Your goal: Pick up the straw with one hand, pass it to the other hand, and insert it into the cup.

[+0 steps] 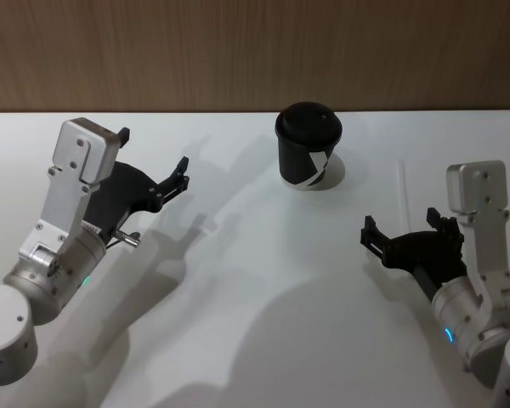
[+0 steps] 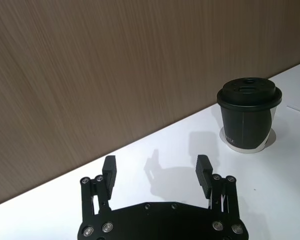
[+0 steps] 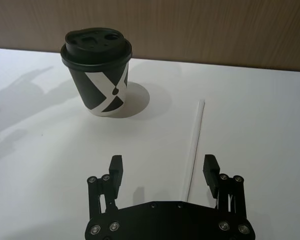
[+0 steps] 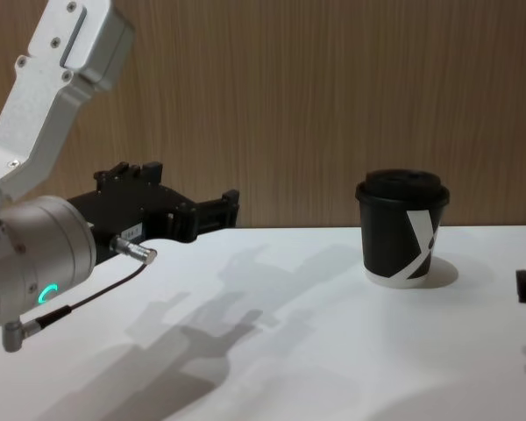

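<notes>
Left gripper point(image 2: 156, 167) and right gripper point(image 3: 162, 162) are being held wide open, empty, the straw point(image 3: 195, 145) lying just ahead of the right.

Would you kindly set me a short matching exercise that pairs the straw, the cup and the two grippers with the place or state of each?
Things:
1. straw
2. cup
3. left gripper
4. right gripper

Places or states:
A. open, off to the cup's left, holding nothing
B. standing upright with its lid on
C. open, at the straw's near end
D. lying flat on the table, right of the cup

Pairs: 1-D, 2-B, 3-A, 4-C
</notes>
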